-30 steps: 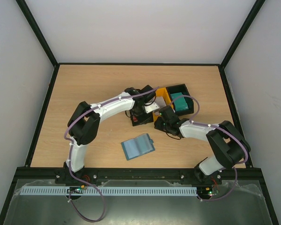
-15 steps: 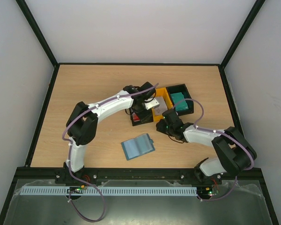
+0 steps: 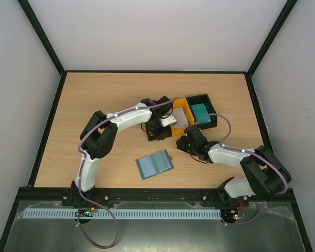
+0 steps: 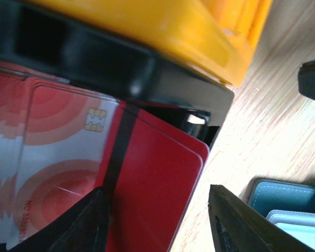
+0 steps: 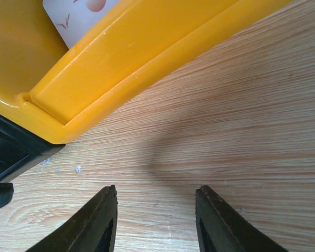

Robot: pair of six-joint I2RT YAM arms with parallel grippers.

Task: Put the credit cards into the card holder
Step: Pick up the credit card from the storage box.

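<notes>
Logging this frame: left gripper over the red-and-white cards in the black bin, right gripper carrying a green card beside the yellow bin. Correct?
Not quite. The right gripper carries nothing: the right wrist view shows its fingers apart over bare table beside the yellow bin. The rest stands.

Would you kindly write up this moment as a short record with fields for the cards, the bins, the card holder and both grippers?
red-and-white cards: stacked in the near black bin
whitish card: in the yellow bin
green-teal cards: in the far black bin
card holder: open flat on the table, apart from the bins
left gripper: open, over the red-and-white cards
right gripper: open, empty, over bare table beside the yellow bin
</notes>
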